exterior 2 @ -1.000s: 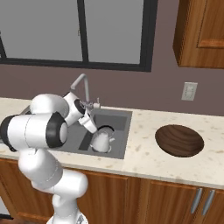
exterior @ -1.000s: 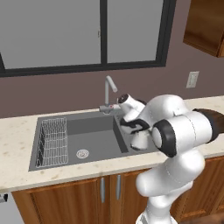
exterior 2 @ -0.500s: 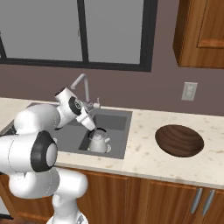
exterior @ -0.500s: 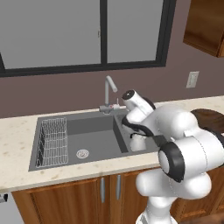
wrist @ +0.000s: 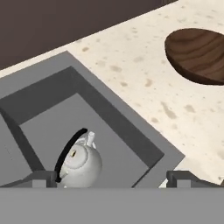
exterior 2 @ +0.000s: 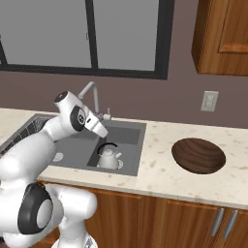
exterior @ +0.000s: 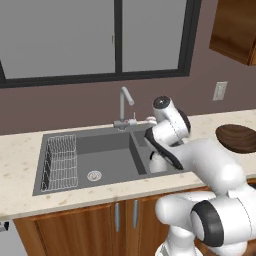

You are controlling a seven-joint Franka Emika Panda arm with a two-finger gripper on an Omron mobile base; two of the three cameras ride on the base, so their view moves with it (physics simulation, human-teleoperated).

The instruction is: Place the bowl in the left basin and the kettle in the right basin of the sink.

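Hand view: kettle (wrist: 80,164) sits in the right basin (wrist: 114,144), below the wide-spread fingers (wrist: 44,177), untouched.

no readable text, no labels, no brand marks, no numbers, no signs on anything

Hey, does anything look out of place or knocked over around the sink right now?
Nothing looks spilled or tipped. The kettle stands upright in the right basin. The bowl sits flat on the counter to the right of the sink, not yet in the left basin.
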